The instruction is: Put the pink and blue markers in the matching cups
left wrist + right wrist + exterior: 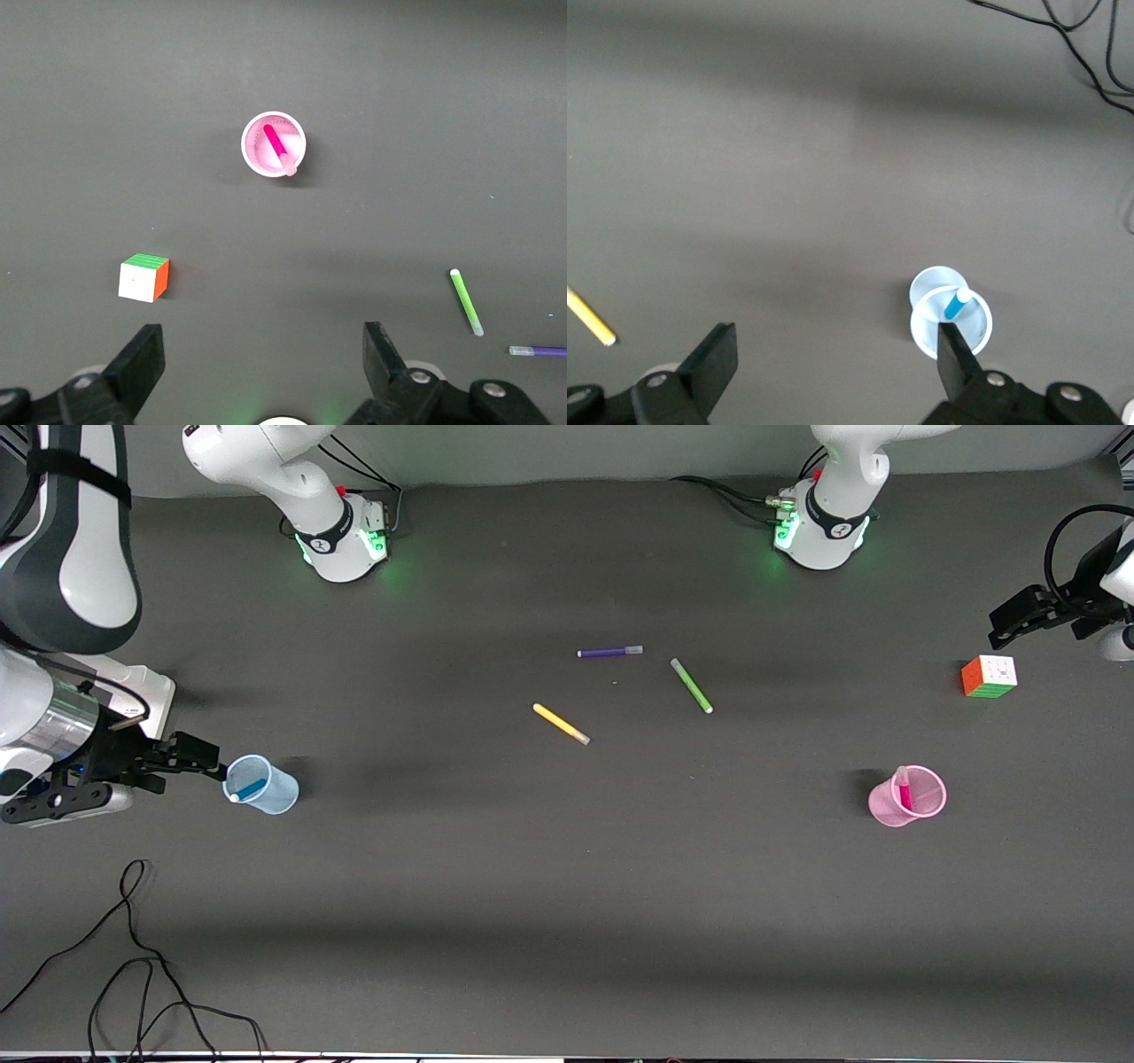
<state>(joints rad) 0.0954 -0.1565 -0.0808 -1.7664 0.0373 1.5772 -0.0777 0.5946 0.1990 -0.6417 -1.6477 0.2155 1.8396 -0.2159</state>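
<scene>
**Both markers seen in matching cups; grippers spread wide**

While both arms are held toward the table's ends, the blue marker (249,788) is seen leaning inside the pale blue cup (263,784), white tip at the rim, toward the right arm's end. The pink marker (903,790) is seen standing in the pale pink cup (908,796), paler cap up against the rim, toward the left arm's end. Both cups are shown upright & well apart.

The right gripper (190,757) is pictured just beside the blue cup, fingers wide apart and holding nothing; in the right wrist view one finger (957,359) overlaps the cup's (951,312) edge, so contact can't be judged. The left gripper (1019,615) is pictured near the table's edge, above the colour cube (989,676), partly cut off by the frame; its fingers (383,354) are shown wide open in the left wrist view, w/ nothing between them.

Three other markers are left lying flat mid-table, apart from each other: purple marker (609,652) nearest the bases, green marker (691,685) beside it, yellow marker (561,724) nearer the front camera. A loose black cable (133,957) is seen at the table's near edge, at the right arm's end. Wide bare table (576,886) is shown between the cups & along the camera-side edge.
</scene>
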